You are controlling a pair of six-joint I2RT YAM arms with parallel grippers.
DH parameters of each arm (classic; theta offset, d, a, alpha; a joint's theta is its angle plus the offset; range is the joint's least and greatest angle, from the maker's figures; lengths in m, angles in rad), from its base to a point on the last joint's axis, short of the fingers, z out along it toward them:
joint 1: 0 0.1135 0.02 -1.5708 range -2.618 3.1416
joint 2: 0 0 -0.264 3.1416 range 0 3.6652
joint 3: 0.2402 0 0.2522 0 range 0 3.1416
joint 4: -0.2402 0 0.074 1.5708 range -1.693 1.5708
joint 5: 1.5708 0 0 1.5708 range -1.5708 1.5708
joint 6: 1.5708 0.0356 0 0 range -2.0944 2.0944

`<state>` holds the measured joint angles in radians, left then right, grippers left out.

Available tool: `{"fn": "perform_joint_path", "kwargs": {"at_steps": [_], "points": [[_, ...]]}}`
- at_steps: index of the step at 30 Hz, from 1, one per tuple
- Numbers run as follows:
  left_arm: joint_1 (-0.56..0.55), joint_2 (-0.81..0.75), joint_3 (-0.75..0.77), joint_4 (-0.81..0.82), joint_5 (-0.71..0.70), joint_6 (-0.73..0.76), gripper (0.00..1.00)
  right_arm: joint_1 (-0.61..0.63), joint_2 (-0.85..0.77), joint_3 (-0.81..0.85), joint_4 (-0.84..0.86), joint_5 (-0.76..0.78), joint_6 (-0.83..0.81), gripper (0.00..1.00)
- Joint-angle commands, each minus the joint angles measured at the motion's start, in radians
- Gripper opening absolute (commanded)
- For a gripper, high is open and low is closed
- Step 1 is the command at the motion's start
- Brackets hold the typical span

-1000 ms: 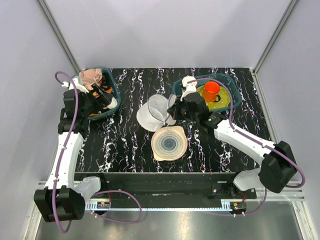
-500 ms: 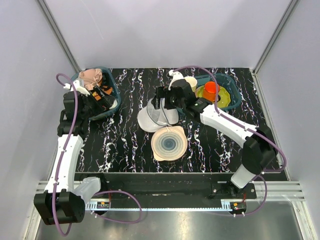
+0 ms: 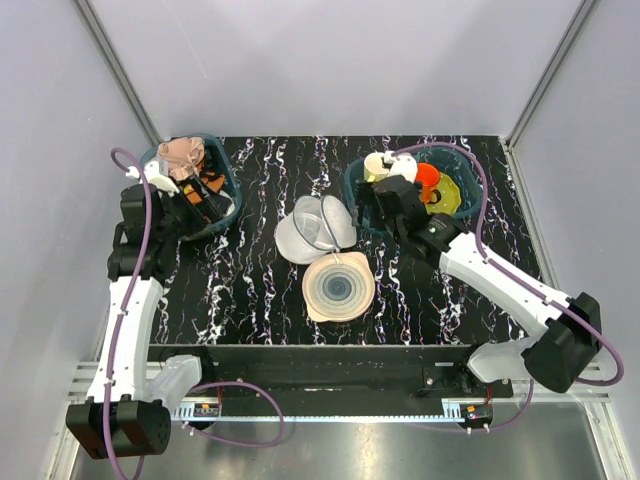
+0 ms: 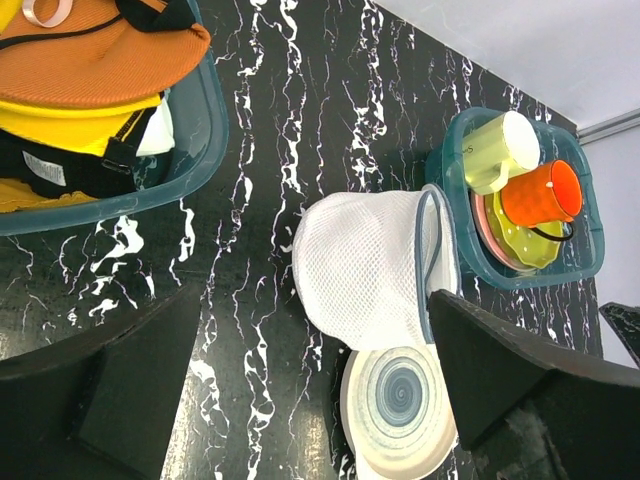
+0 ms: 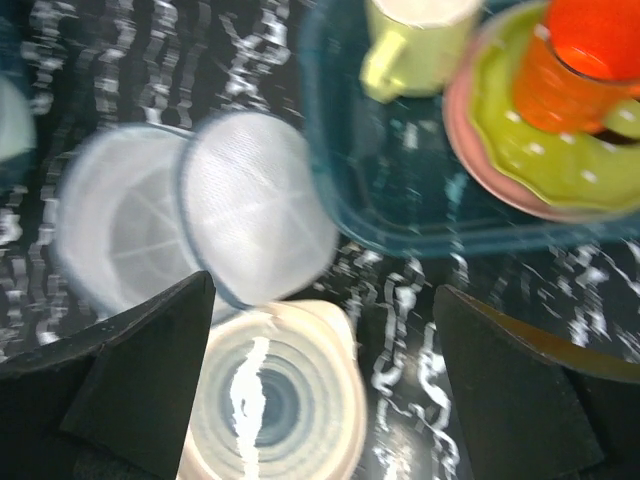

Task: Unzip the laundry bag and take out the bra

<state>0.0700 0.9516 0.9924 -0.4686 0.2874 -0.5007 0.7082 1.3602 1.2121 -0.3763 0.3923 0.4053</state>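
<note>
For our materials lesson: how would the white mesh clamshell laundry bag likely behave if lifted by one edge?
The white mesh clamshell laundry bag is thin netting, so probably very light. Its halves hold domed shapes lying open, suggesting a stiffened rim; the mesh between likely sags.

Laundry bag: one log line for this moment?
laundry bag: unzipped, lying open | bra: in left bin | left gripper: open, empty | right gripper: open, empty
</note>
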Motion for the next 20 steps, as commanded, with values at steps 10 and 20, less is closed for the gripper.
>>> {"fn": "perform_joint_path", "kwargs": {"at_steps": [10, 20], "points": [[-0.003, -0.036, -0.069, -0.027, -0.045, 0.048, 0.99, -0.007, -0.184, -0.209, -0.161, 0.318, 0.067, 1.0], [-0.003, -0.01, -0.084, -0.01, -0.034, 0.05, 0.99, -0.007, -0.141, -0.212, -0.165, 0.244, 0.133, 1.0]]}}
